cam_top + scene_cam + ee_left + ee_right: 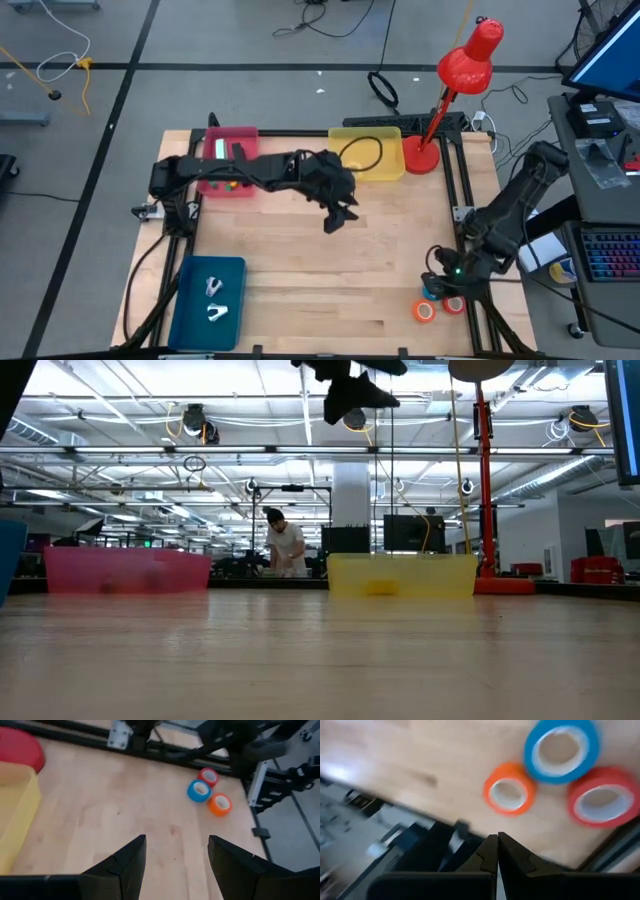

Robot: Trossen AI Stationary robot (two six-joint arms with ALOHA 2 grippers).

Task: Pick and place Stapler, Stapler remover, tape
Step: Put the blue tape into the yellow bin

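Tape rolls: blue roll [199, 790], orange roll [219, 804] and red roll [208, 776] cluster touching near the table's right near corner. Likely light, stiff rings with slick sides; pinch across one wall through the core. Left gripper [176, 862] hangs mid-table, jaws wide, empty. Right gripper [497, 851] beside the rolls, jaws closed, empty.

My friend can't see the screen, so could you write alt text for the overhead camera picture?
Seen from above, the left gripper hangs open and empty over the middle of a wooden table. The right gripper sits shut beside three tape rolls at the table's right corner. Pink, yellow and blue trays line the edges.
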